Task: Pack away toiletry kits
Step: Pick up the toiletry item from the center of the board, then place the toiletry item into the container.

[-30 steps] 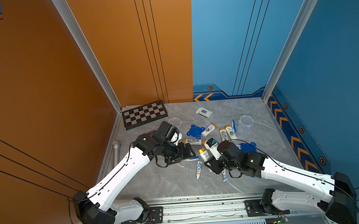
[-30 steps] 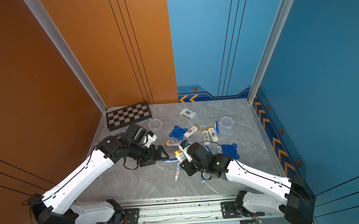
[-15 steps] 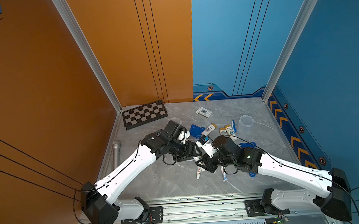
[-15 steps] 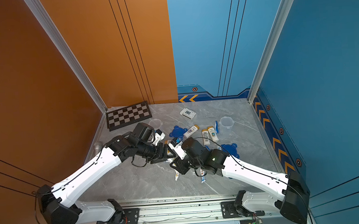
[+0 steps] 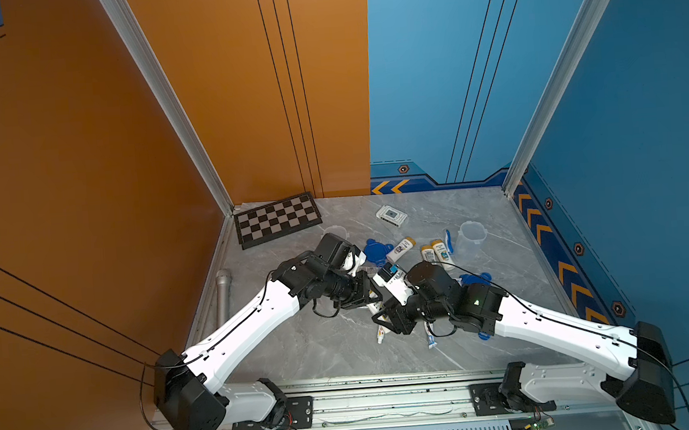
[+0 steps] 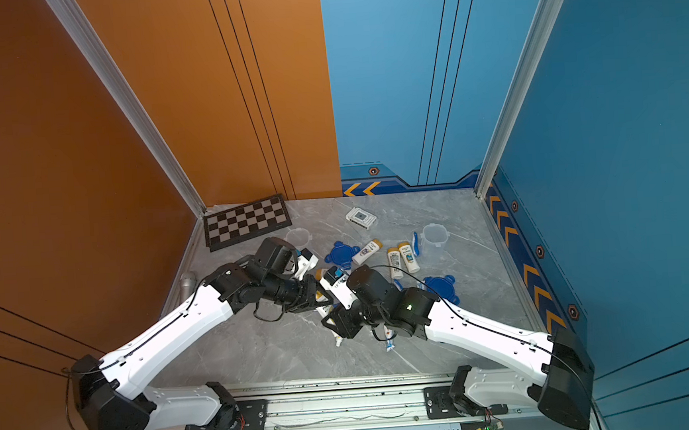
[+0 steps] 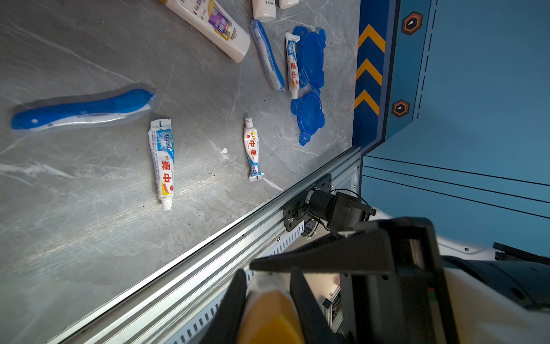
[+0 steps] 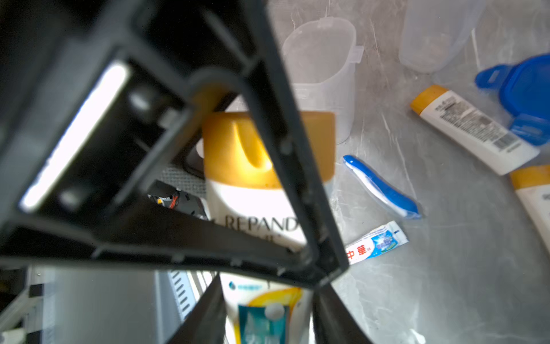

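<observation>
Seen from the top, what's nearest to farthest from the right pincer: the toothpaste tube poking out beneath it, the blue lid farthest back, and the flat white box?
From the right pincer:
1. White toothpaste tube, beside it, toward the front.
2. Blue clip-tab plastic lid, farther back, in the middle.
3. Flat white grey-labelled box, far at the back.

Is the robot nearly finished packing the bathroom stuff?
Not nearly. Done: nothing; the tall clear plastic cup looks empty, the blue clip-tab lid lies loose. In hand: one white gold-capped bottle between the left gripper and right gripper. To pack: white toothpaste tubes, blue-white toothbrushes, other bottles.
</observation>
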